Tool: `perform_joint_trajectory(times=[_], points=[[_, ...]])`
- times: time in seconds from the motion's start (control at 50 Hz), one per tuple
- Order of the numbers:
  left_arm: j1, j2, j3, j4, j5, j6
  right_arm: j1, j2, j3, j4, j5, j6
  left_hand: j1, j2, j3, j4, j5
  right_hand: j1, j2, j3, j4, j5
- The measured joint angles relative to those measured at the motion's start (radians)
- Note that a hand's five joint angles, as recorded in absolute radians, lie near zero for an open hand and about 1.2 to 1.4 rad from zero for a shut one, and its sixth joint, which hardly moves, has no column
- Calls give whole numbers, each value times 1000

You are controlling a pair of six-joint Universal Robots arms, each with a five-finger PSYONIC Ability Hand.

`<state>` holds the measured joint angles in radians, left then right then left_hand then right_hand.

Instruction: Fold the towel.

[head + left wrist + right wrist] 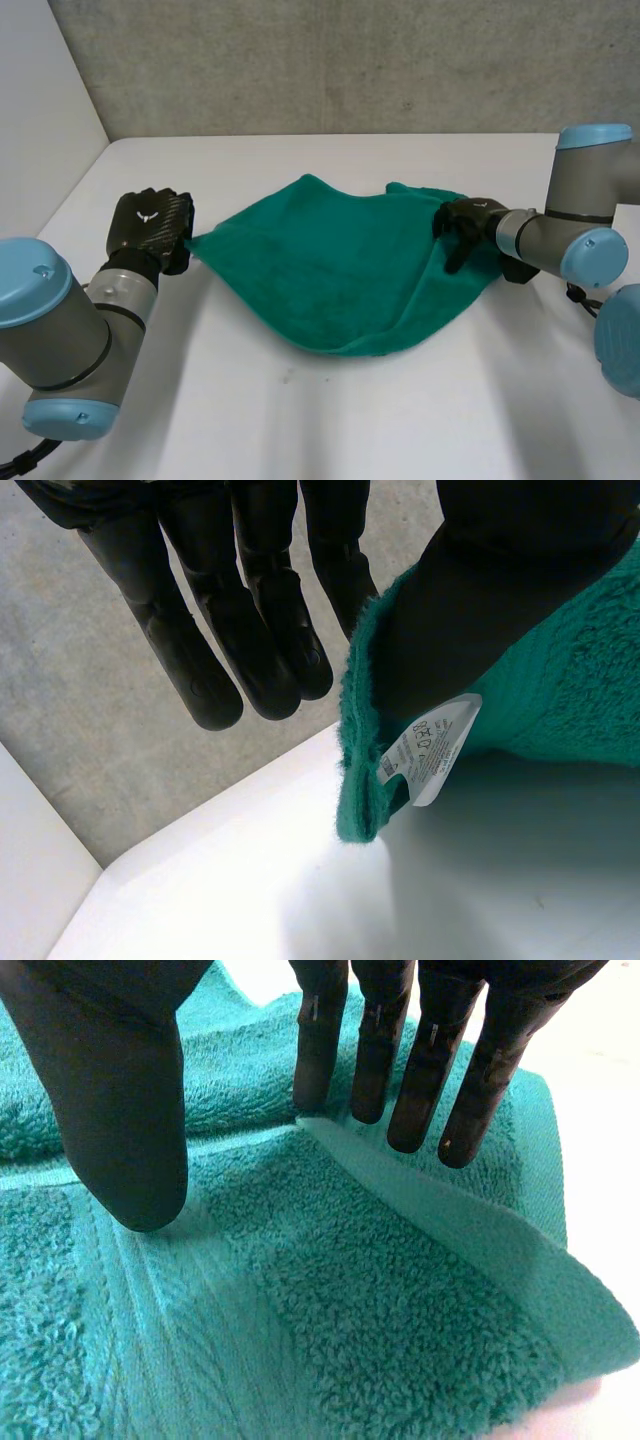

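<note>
Left hand on towel corner, right hand atop opposite edge

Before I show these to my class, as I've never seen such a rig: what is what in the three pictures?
It is a robot with two arms, each ending in a black hand. One picture looks down from a camera between the arms; the other two come from cameras on the wrists. On the white table lies a green towel. The left hand pinches the corner with the label, raised off the table; the right hand rests straight fingers on the opposite side.
</note>
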<state>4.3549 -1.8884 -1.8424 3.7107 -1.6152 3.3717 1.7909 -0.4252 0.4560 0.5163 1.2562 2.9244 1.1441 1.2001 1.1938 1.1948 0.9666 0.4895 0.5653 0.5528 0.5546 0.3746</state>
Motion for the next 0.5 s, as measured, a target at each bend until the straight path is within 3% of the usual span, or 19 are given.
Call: perform_joint_trajectory(times=[0.18,0.24,0.26,0.3,0.32,0.5], points=[[0,0,0,0,0,0,2,14,1,-1,6,-8,0,0,0,0,0,6,8,13,9,13],[0,0,0,0,0,0,3,17,1,-2,12,-10,0,0,0,0,0,67,82,97,94,89],[0,0,0,0,0,0,4,17,0,-2,16,-10,0,0,0,0,0,147,266,269,267,246],[0,0,0,0,0,0,4,16,0,-2,21,-10,0,0,0,0,0,174,337,351,340,318],[1,0,0,0,0,0,5,14,1,-3,30,-10,0,0,0,0,0,421,579,580,583,554],[5,0,1,0,-1,1,7,-3,6,-4,54,-17,0,0,0,0,0,492,604,625,634,601]])
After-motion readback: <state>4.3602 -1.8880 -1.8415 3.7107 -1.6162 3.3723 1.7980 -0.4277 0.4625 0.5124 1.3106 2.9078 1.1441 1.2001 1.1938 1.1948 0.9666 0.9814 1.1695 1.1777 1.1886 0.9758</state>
